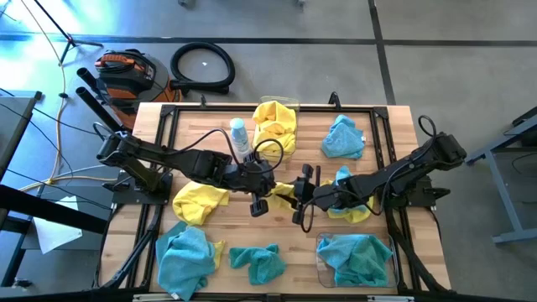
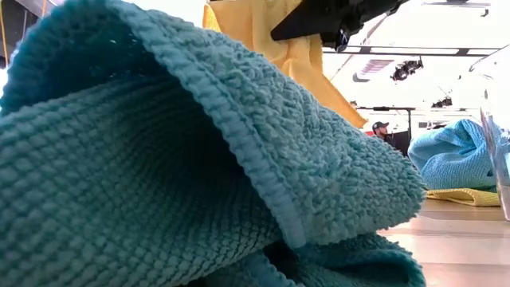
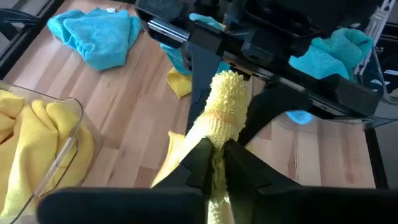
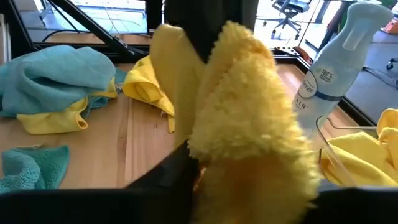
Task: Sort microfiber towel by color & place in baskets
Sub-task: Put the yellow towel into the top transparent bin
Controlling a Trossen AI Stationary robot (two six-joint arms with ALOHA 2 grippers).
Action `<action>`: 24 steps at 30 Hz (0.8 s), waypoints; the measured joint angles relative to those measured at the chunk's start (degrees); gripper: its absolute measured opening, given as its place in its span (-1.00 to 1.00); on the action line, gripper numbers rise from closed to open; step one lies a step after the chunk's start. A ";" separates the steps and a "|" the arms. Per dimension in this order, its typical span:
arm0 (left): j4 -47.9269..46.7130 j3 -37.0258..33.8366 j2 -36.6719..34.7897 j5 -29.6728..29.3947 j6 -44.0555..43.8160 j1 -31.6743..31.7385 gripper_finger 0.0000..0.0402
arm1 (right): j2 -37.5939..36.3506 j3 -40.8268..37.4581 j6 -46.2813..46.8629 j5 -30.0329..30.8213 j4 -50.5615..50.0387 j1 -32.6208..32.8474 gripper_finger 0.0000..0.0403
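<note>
High view: one yellow towel (image 1: 284, 190) hangs strung between the two grippers at mid-table, off the wood, long axis running arm to arm. Left gripper (image 1: 259, 204) and right gripper (image 1: 304, 200) face each other, close together, cloth bridging the short gap.

Left wrist view: the left arm's fingers (image 3: 200, 163) are pressed together on a bunched ridge of the yellow towel (image 3: 225, 109), pinching it; the roll runs straight away from them toward the other arm's dark body. Right wrist view: yellow pile (image 4: 249, 127) fills the frame and hides the fingertips; cannot tell whether the right jaws are clamped on the cloth or slack around it.

Yellow basket (image 1: 289, 104) sits at the far edge, middle of the table, already holding yellow cloth (image 1: 275, 123); the white-and-blue spray bottle (image 1: 239, 138) stands just beside it, on the left arm's side. From the held towel the basket lies straight out toward the far edge, about equally near either gripper. Judgement: the right gripper is closing on the towel as the left starts to open, so the carry likely falls to the right arm once the left lets go; the bottle stands near that path.

Teal basket (image 1: 323, 267) is at the near edge on the right arm's side, teal cloths (image 1: 357, 258) in it. Loose on the wood: teal at near-left (image 1: 185, 262) and near-centre (image 1: 258, 262), teal at far-right (image 1: 342, 137), yellow (image 1: 200, 201) under the left arm.
</note>
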 joint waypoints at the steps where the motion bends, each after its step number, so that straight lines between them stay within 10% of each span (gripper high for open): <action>1: 0.00 0.00 0.00 0.25 0.01 0.00 -0.81 | 0.00 0.00 0.45 0.02 -0.02 0.02 -0.50; 6: -0.10 0.00 0.00 0.45 1.33 0.04 -0.56 | -0.02 0.00 1.57 -0.03 -0.89 0.02 -0.93; 15: -14.59 -0.73 -5.16 -5.54 -4.64 0.19 -0.38 | -0.61 0.01 8.38 0.48 -5.78 0.04 -0.90; 24: -6.75 -21.92 -19.13 -17.11 -15.39 -10.57 -0.41 | -4.12 0.00 10.39 1.01 -8.60 0.03 -0.95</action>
